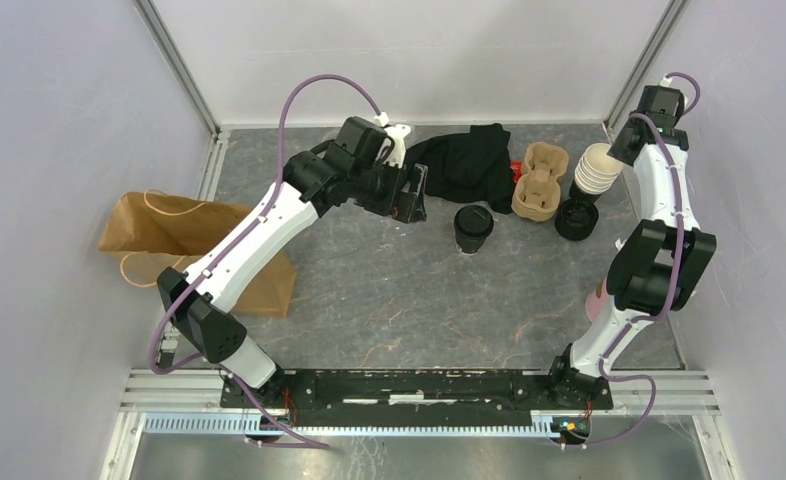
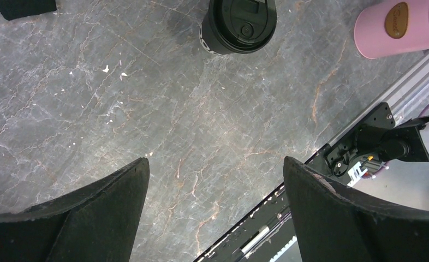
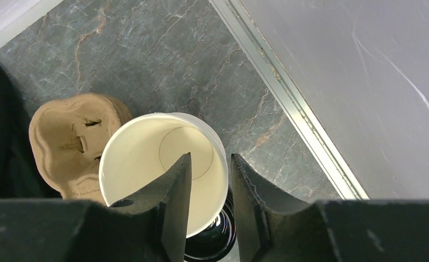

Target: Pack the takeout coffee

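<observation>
Black lidded cup [image 1: 473,222] stands on the bench [image 1: 389,300]; our left jaws gape empty; our right jaws straddle the rim of the cream cup stack [image 3: 141,158], and we cannot tell if they are clamped.

The table [image 1: 389,290] is showing grey with thin brown lines, the lidded cup [image 1: 473,226] is looking black, the bag [image 1: 159,230] brown, and a tiny blurry bit [image 1: 516,169] is maybe showing red.

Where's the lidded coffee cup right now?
Top view: the lidded cup stands upright mid-table toward the back, between the left gripper and the cardboard cup carrier, touching neither.
</observation>
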